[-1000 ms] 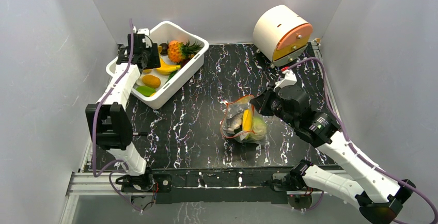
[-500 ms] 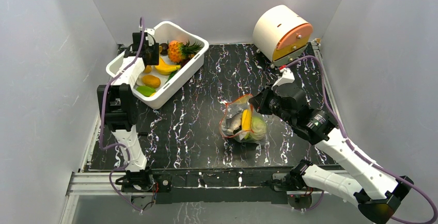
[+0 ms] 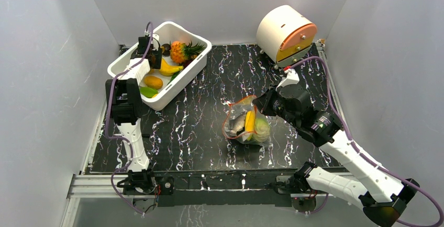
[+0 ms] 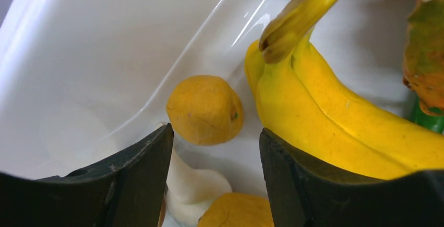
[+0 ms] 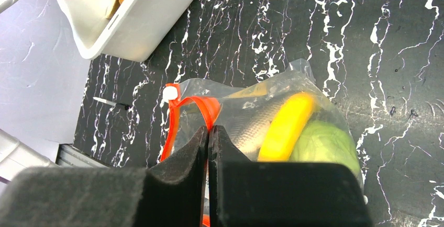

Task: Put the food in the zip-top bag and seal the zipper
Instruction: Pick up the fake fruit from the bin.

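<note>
Left wrist view: the bananas [image 4: 335,117] run off the right edge, and an orange piece [image 4: 238,214] is cut by the bottom edge between the fingers of the left gripper [image 4: 215,133]. Right wrist view: the zipper [image 5: 201,106] runs out of sight behind the right gripper [image 5: 208,130] — the white tub [image 5: 141,23] is cut off above.

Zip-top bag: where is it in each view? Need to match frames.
Top external: zip-top bag at table centre, its mouth at the right end effector.
Left wrist: not in it.
Right wrist: centre frame, just beyond the end effector, which is shut on the red zipper.
Shared landmark: white tub, upper left in top external, filling left wrist, top left corner in right wrist.
</note>
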`<state>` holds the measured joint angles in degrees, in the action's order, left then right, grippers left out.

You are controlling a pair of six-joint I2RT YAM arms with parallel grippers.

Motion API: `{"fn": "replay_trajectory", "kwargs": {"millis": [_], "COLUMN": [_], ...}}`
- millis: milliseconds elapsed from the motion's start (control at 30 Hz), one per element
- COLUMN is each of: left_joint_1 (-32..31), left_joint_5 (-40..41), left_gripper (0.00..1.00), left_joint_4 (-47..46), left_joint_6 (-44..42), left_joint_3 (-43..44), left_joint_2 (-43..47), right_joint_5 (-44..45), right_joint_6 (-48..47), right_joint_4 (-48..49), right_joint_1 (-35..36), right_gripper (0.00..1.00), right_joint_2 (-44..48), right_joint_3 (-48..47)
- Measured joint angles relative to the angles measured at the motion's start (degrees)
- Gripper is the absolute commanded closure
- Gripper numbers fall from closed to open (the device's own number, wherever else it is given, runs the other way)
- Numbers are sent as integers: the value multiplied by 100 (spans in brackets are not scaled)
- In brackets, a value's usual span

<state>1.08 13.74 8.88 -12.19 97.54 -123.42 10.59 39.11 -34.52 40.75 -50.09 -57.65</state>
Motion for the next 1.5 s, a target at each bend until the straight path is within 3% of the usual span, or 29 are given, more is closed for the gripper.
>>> {"fn": "replay_trajectory", "kwargs": {"millis": [867,1033,1500], "left_joint_1": [142,144,131], "left_joint_5": [275,282,190], "left_gripper": [43,56,68], "left_joint_4": [-398,-391,-155], "left_joint_6": [-243,-227,177], "left_joint_3": [120,297,94], "left_joint_2": [-501,-603,-382], "right_joint_5": [44,46,35], "right_joint_6": [20,20,72], "right_joint_4": [-9,-33,-87], "right_joint_1": [0,0,0], "right_gripper": [100,100,100], "right_joint_2": [31,57,120], "right_joint_3": [0,0,0]}}
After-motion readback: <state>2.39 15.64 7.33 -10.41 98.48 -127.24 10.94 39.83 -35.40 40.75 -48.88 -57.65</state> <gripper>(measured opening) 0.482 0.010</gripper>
